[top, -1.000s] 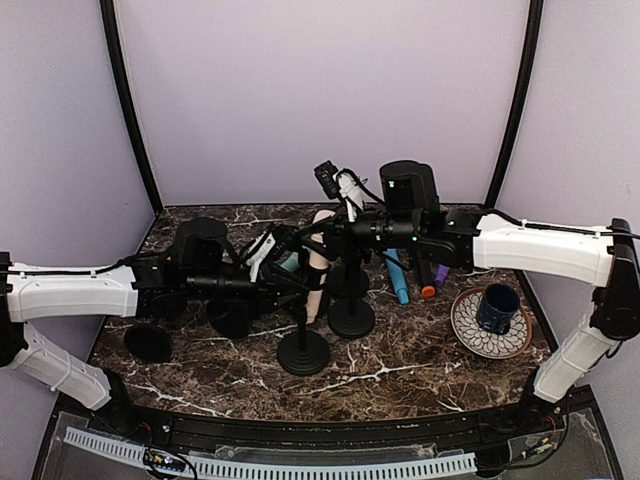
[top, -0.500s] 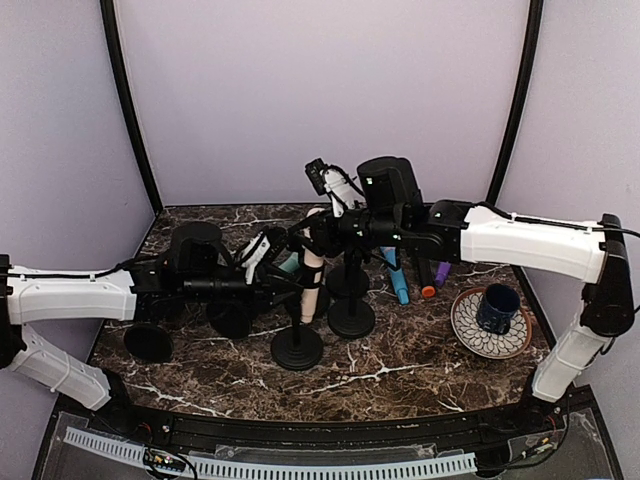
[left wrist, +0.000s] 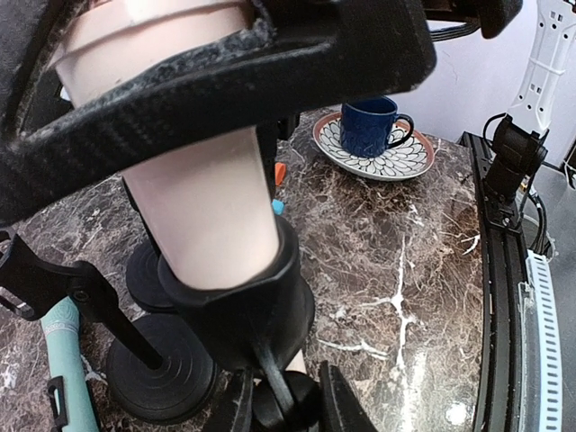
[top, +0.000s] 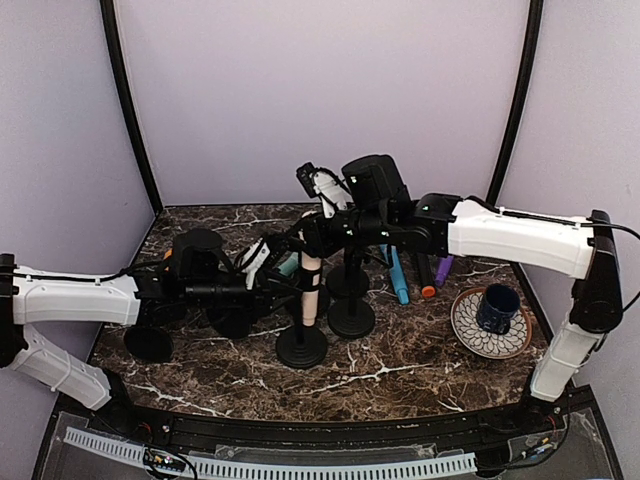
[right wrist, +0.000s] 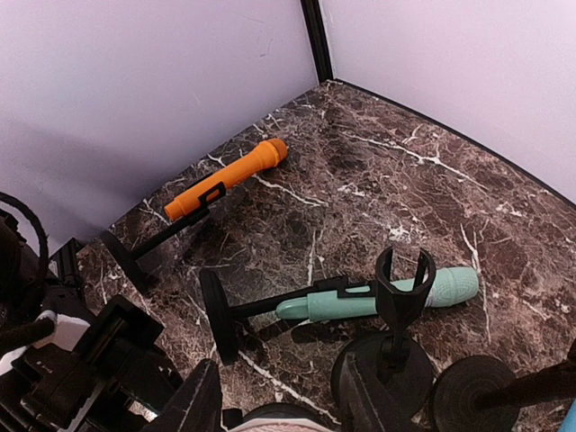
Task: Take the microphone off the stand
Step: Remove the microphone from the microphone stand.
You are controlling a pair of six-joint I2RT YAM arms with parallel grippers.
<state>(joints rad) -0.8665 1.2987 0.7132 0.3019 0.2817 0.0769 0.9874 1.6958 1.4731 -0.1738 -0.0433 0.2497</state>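
On veined marble [top: 400, 372], a smooth beige microphone [top: 309, 290] sits in its stand [top: 302, 348].

Both arms reach in low toward centre. Left gripper [top: 290, 292] pinched nearly closed. Right gripper [top: 308, 233] sits higher, jaws partway apart, clamping.

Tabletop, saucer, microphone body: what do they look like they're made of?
Tabletop: glossy dark marble look, white veins; stone or laminate, can't tell. Saucer: glazed ceramic, shiny white with dark petal print. Microphone: matte peach plastic, apparently; smooth, no shine.
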